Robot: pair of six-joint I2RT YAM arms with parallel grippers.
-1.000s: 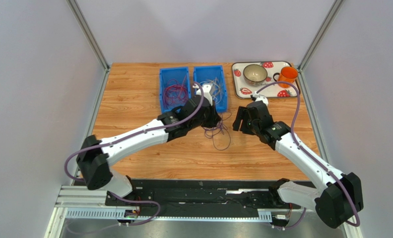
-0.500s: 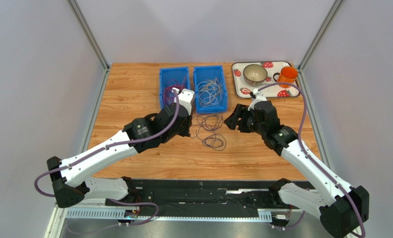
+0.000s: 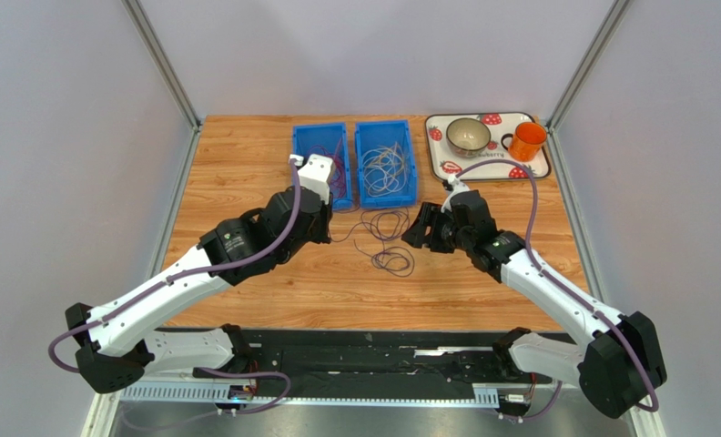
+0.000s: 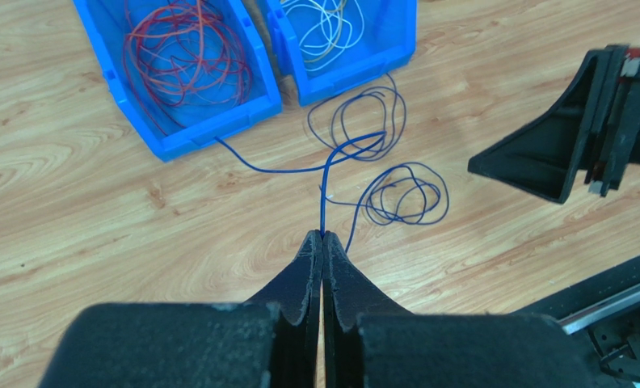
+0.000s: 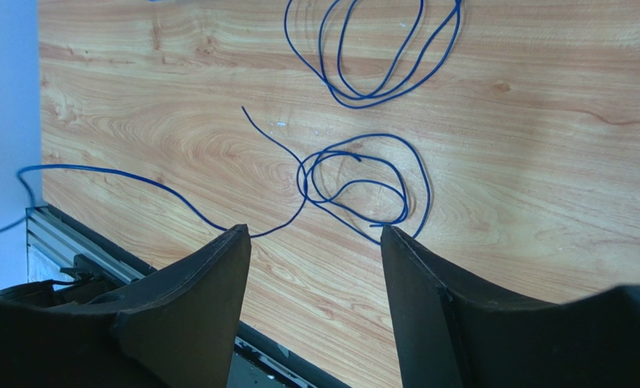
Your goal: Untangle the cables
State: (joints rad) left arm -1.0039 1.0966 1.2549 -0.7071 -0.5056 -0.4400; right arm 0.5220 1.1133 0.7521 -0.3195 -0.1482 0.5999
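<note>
My left gripper (image 4: 322, 236) is pinched tight on the blue cable (image 4: 322, 202). Its loops lie on the table (image 4: 97, 202) just beside the blue bins (image 4: 218, 128). My right gripper (image 5: 315, 234) hangs above them, jaws wide.

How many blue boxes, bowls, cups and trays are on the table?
blue boxes: 2
bowl: 1
orange cup: 1
tray: 1
Total: 5

Pale lilac walls (image 3: 373, 55) enclose a wooden worktop (image 3: 237, 173) — metal posts (image 3: 161, 62) at the back corners, soft even light.
</note>
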